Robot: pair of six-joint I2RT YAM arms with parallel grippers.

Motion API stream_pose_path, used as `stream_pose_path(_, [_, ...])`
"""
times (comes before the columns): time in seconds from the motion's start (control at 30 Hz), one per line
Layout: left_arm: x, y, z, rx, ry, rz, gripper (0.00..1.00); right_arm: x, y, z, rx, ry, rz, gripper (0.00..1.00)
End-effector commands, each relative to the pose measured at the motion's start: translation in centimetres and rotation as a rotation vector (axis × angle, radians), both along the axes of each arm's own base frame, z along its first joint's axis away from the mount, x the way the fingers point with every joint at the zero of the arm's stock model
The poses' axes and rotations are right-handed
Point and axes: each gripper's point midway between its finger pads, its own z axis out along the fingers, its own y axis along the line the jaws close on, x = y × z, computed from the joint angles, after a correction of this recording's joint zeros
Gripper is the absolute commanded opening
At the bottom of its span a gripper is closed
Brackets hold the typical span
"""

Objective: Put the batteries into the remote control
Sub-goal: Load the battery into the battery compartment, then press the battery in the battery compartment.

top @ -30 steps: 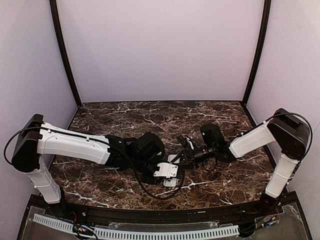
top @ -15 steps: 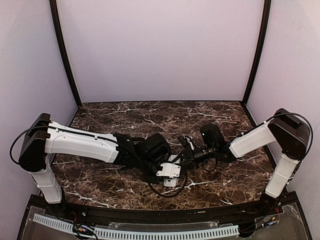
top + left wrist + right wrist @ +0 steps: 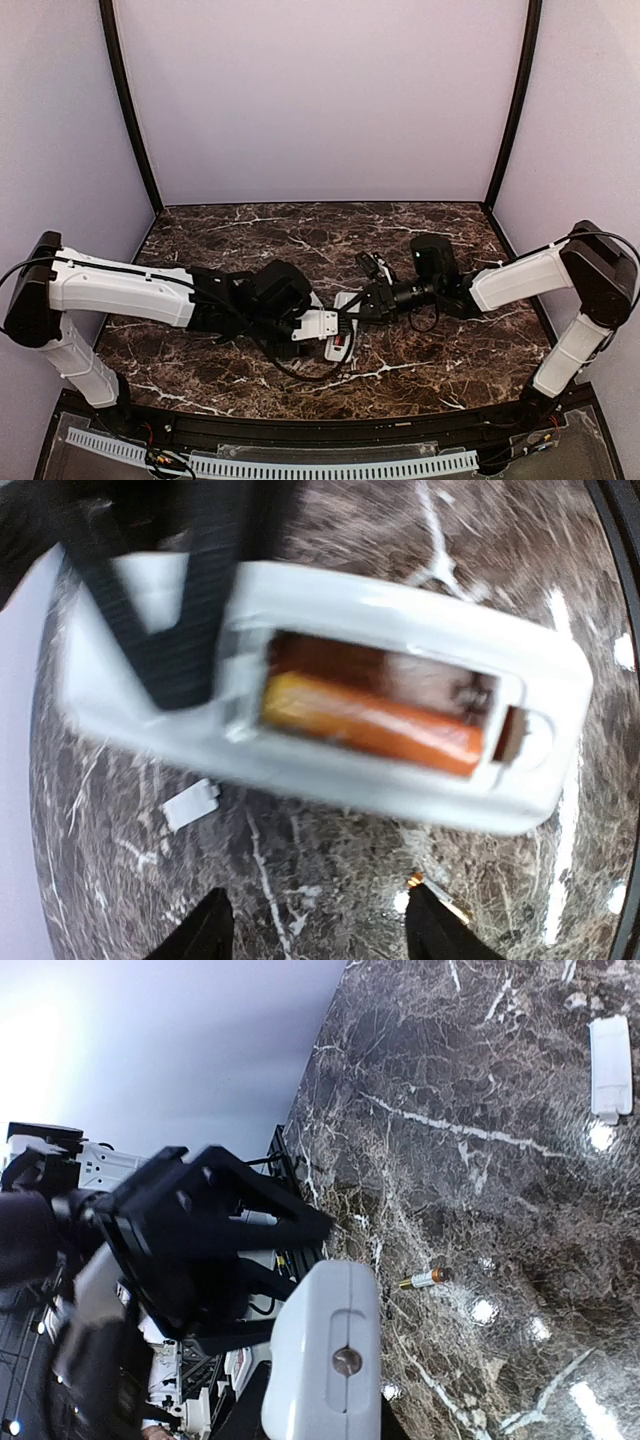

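My right gripper (image 3: 335, 1430) is shut on the white remote control (image 3: 330, 1360) and holds it off the marble by one end. The back faces my left wrist camera: the remote control (image 3: 330, 695) has its compartment uncovered, with one orange battery (image 3: 370, 725) lying inside. A second battery (image 3: 425, 1280) lies loose on the table; in the left wrist view this battery (image 3: 437, 898) sits beside my right-hand fingertip. My left gripper (image 3: 315, 915) is open and empty, just clear of the remote. From above, the remote control (image 3: 348, 350) hangs between the left gripper (image 3: 322, 338) and the right gripper (image 3: 358, 308).
The small white battery cover (image 3: 190, 805) lies flat on the dark marble table (image 3: 240, 240); the right wrist view shows the cover (image 3: 610, 1065) far from the loose cell. Pale walls close in the back and sides.
My left gripper has opened and drawn back to the left, away from the remote. The right arm has shifted the remote slightly up.
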Motion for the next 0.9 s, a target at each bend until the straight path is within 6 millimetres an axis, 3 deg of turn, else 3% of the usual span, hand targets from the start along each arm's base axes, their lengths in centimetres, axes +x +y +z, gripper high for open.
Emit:
stream_pose_path(0.0, [2.7,1.7,7.2,-0.33,-0.054,0.232,0.69,1.0,-0.9,2.1,0.046,-0.122,-0.034,0.0])
stream_pose_path(0.03, [3.1,2.2,7.9,-0.385,-0.041,0.285,0.76,1.2,-1.1,2.4,0.054,-0.145,-0.04,0.0])
stream_pose_path(0.07, [3.3,2.8,9.1,-0.469,-0.039,0.339,0.91,1.3,-1.3,2.8,0.061,-0.169,-0.046,0.0])
stream_pose_path(0.2, [3.0,3.1,11.6,-0.64,0.043,0.416,0.98,1.5,-1.6,4.7,0.09,-0.268,-0.06,0.0])
stream_pose_path(0.4, [1.6,-0.2,12.2,-0.763,0.3,0.442,0.98,1.7,-2.0,6.7,0.113,-0.352,-0.092,0.0])
stream_pose_path(0.57, [0.5,-3.0,11.3,-0.773,0.456,0.402,0.86,1.6,-1.9,7.2,0.114,-0.37,-0.091,0.0])
stream_pose_path(0.87, [0.2,-4.4,10.8,-0.794,0.528,0.396,0.76,0.6,-1.3,7.9,0.145,-0.395,-0.047,0.0])
